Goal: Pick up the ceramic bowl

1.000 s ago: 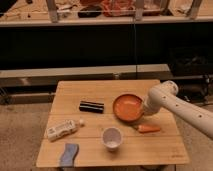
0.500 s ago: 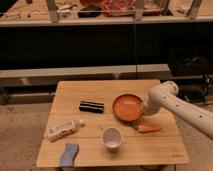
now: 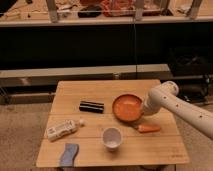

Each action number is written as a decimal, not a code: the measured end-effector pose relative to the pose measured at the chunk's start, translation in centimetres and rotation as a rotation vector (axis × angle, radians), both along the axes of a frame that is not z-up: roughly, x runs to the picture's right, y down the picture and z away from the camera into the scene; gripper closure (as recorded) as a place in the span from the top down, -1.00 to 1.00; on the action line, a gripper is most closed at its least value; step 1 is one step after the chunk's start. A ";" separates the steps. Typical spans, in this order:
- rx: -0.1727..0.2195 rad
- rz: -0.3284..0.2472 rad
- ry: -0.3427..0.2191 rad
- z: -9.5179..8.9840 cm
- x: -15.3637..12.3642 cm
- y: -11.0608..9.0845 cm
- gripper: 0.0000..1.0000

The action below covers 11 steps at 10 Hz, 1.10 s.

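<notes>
Worktop point(image 3: 100, 90): a light wooden slatted top, seen from the front and a little above; it carries everything listed here.
White bottle point(image 3: 62, 130): lying on its side near the left edge, cap end pointing right and slightly away from the camera.
Blue cloth or sponge point(image 3: 69, 154): at the front left corner, just in front of the white bottle and apart from it; which of the two it is cannot be told.
Black box point(image 3: 91, 106): a flat, dark, oblong block left of centre, long side across the view, lying between the white bottle and the ceramic bowl and touching neither.
White cup point(image 3: 112, 138): upright, mouth up, at the front centre, in front of the ceramic bowl's left half and clear of it.
Ceramic bowl point(image 3: 126, 107): the wide, shallow orange dish right of centre, with a darker rim; the far side of the rim looks a little higher than the near side.
Carrot point(image 3: 148, 128): a small orange piece lying flat just in front of the ceramic bowl's right side.
End effector point(image 3: 143, 113): at the ceramic bowl's right rim, closed down narrow; whether it pinches the rim cannot be told, as the wrist hides the contact.
Arm point(image 3: 175, 102): white, reaching in from the right edge over the worktop's right side and bending down toward the ceramic bowl.
</notes>
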State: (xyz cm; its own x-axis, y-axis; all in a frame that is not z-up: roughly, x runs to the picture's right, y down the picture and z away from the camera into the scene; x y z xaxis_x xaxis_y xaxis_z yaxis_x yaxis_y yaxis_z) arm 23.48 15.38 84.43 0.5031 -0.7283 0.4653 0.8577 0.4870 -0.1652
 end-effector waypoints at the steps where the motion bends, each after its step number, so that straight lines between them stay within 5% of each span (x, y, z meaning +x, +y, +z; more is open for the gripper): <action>1: 0.000 -0.001 -0.003 0.0 0.0 0.0 -0.99; 11: 0.003 -0.020 -0.030 0.0 -0.2 -0.1 -0.99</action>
